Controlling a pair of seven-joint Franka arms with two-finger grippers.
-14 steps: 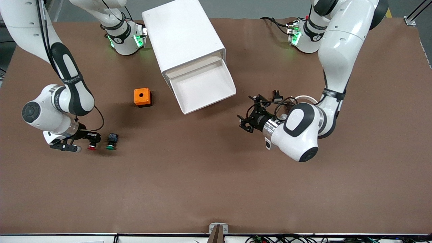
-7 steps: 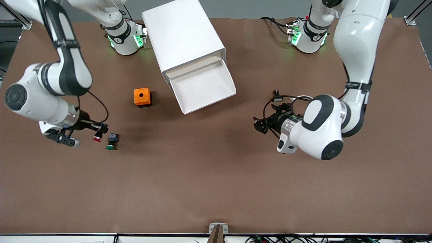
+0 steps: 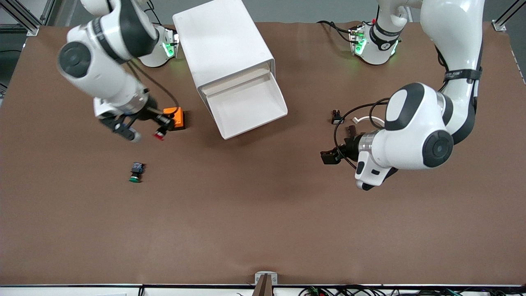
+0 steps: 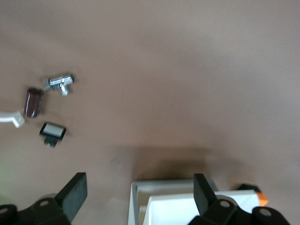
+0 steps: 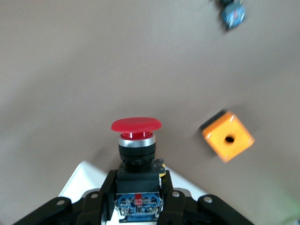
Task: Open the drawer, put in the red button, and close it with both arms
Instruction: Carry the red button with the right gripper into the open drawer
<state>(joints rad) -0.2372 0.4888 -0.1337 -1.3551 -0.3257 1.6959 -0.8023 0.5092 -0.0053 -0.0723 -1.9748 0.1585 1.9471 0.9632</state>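
The drawer (image 3: 246,105) stands open and empty. The right gripper (image 3: 161,128) pinches the red button (image 3: 158,135) in the air beside the orange box (image 3: 174,116). The left gripper (image 3: 331,157) waits with fingers spread over the table. Placing and closing remain.

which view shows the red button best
The right wrist view: the red button fills the middle, cap and blue-black body clear, clamped in the right gripper. The front view shows only a tiny red speck. The left wrist view does not show it.
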